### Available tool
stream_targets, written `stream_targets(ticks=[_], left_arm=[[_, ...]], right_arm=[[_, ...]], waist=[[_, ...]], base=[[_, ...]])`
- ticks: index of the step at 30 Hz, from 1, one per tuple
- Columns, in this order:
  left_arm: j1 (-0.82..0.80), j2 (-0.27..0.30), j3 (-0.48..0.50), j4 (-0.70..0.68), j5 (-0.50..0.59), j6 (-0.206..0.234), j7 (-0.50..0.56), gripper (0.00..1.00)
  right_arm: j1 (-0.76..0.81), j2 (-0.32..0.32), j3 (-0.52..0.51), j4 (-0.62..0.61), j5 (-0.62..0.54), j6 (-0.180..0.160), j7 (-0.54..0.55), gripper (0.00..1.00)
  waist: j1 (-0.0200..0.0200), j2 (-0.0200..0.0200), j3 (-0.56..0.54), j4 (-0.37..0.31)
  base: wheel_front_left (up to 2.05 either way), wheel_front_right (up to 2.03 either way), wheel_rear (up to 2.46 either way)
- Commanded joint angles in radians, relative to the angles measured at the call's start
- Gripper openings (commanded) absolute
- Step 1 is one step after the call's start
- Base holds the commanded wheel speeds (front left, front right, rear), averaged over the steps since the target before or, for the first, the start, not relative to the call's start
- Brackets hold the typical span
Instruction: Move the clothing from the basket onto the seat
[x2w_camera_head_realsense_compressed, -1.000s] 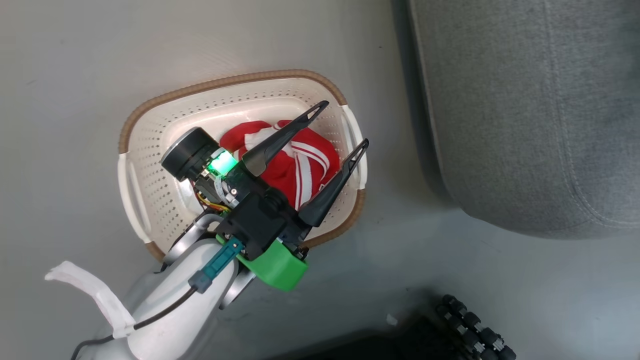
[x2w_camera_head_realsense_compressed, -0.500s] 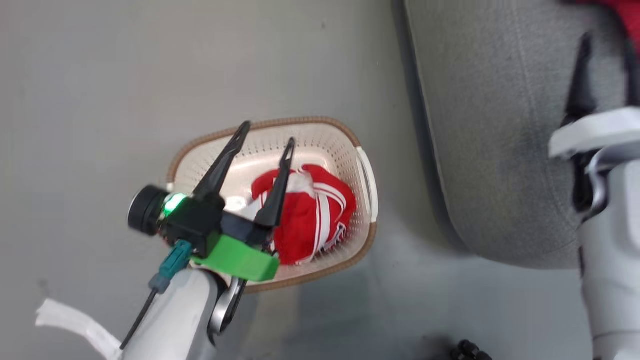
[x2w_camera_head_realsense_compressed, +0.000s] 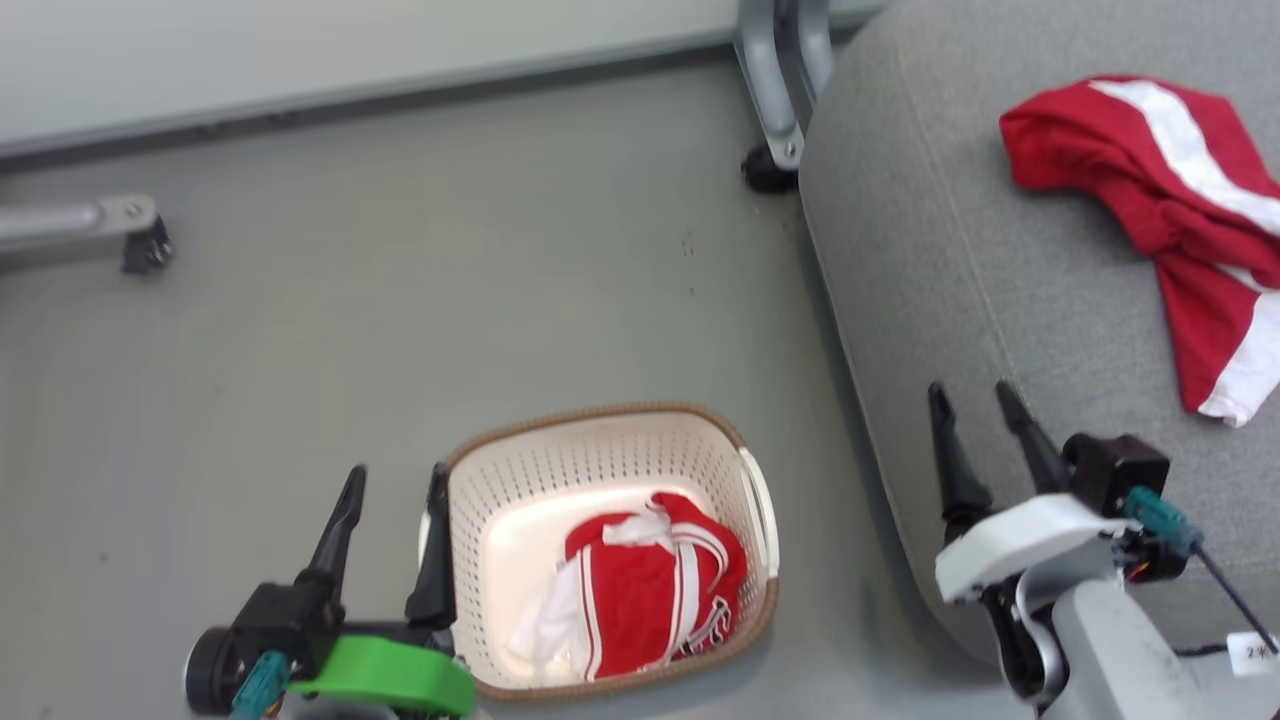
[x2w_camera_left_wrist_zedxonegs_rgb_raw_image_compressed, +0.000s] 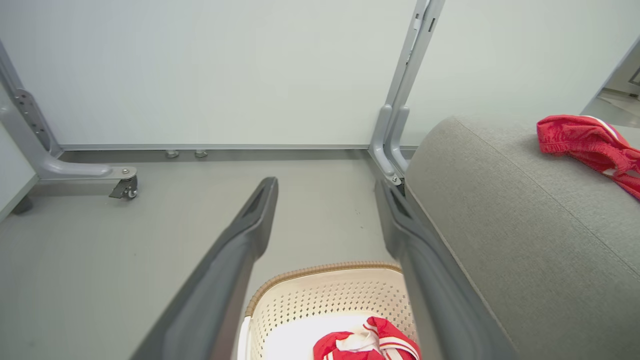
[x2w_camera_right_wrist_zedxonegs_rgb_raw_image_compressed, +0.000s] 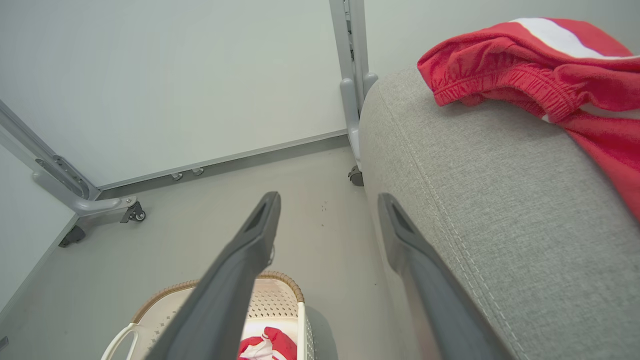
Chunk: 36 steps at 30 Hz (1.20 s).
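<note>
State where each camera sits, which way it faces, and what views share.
Head view: on the head, facing down at floor, basket and seat; left gripper and right gripper rise from below.
Left wrist view: left wrist, facing along open fingers toward the wall, over the basket.
Right wrist view: right wrist, facing likewise past its fingers, beside the seat.
Shared: all three show basket, seat, red shorts on it.
</note>
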Motion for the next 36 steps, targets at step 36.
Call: stream_targets(ticks=[36], left_arm=[[0.264, -0.001, 0.023, -0.173, 0.066, 0.059, -0.001, 1.00]], right_arm=[[0.385, -0.024, 0.159, -0.346, -0.071, 0.000, -0.003, 1.00]], waist=[[0.0001, 0.0000, -0.306, 0.024]], base=[[0.00, 0.00, 0.00]])
